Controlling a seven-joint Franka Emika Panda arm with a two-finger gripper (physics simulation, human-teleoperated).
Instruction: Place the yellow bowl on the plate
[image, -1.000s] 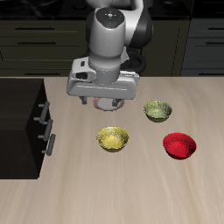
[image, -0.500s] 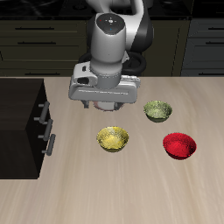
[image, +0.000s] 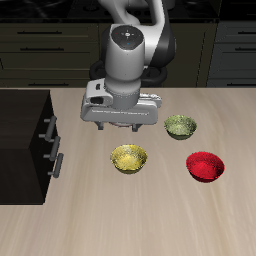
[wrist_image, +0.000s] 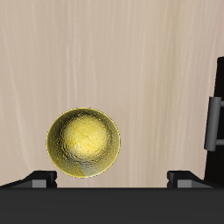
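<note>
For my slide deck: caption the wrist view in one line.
Wrist camera looks straight down on the yellow bowl sitting on the wooden table.

On the pale wooden table three bowls stand apart from one another. The yellow bowl sits upright near the middle. At about two o'clock from it stands the olive-green bowl, and at about three o'clock, slightly nearer the table's front edge, the red bowl. The robot arm hangs over the table at roughly twelve o'clock from the yellow bowl, its pincer above the surface and clear of the bowl. A dark cabinet with handles lies at nine o'clock.
</note>
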